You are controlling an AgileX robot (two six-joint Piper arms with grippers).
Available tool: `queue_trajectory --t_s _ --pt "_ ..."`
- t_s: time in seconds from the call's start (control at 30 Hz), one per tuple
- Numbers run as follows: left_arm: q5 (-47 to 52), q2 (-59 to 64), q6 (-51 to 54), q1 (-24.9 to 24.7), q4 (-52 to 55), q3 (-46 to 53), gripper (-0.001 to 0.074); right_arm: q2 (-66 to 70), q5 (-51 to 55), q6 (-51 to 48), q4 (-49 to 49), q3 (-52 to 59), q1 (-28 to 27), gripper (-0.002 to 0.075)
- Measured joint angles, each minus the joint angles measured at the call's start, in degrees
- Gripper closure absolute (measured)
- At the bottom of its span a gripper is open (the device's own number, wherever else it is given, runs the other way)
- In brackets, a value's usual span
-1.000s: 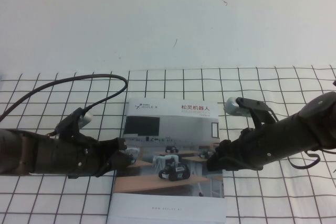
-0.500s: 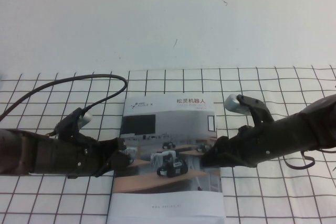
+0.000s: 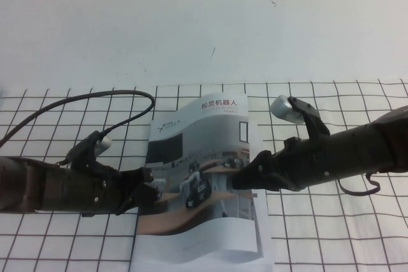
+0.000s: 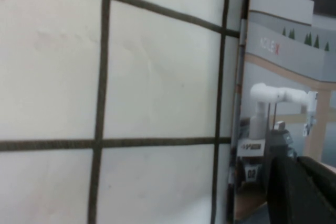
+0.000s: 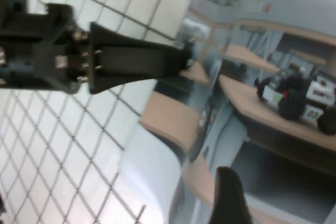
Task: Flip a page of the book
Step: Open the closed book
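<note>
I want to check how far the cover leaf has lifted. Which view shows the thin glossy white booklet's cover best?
The high view: the whole cover leaf bows up where the right gripper pushes its edge, the left gripper at the spine side. Right wrist view shows only its curled photo; left wrist view only an edge strip.

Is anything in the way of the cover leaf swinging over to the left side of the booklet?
Yes. The left end effector sits at the book's left edge, right where the page would land. The right end effector is at the page's right edge, which is bowed upward.
</note>
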Motion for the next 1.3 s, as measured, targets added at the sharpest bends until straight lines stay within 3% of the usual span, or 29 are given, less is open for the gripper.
queue_trajectory --t_s 0.4,1.3 --pt "2.51 1.81 0.98 0.11 -2.25 -0.25 0.0738 0.00 5.41 -3.76 6.61 0.00 0.34 0.0295" --pt "3.52 2.31 2.42 0.11 -3.41 -0.25 0.0738 -0.42 15.45 -4.54 10.92 0.00 0.45 0.0296"
